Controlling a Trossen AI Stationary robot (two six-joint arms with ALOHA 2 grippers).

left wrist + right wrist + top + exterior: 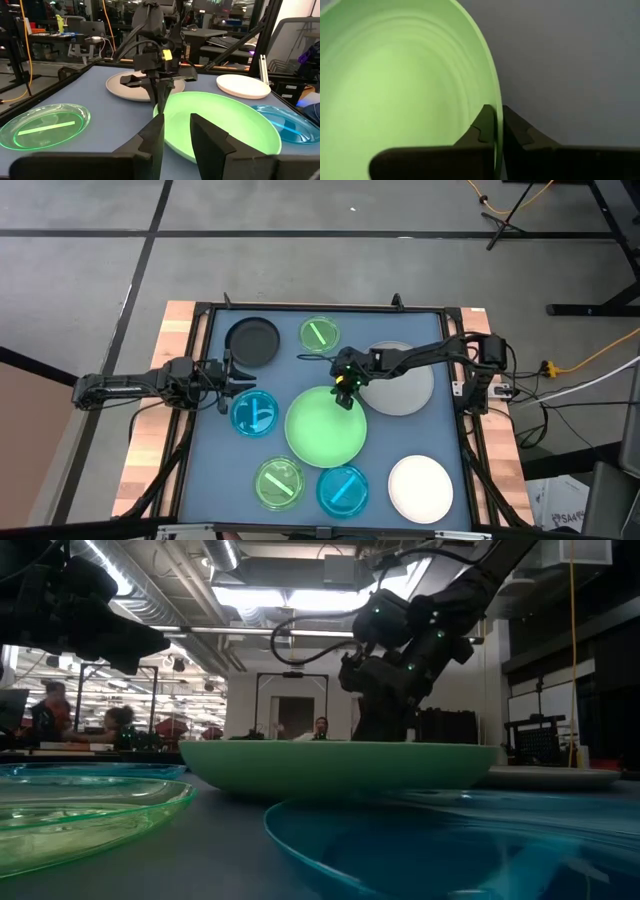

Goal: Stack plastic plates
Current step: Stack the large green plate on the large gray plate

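Pinching lg green plate (pixel 410 85) rim, R gripper (pixel 498 131).

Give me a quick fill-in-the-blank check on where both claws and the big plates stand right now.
The right claw is shut on the rim of the large ____ plate.
The grey plate lies on the mat, ____ by any claw.
The left claw hovers open near the ____ translucent plate.

Missing words: green; untouched; blue
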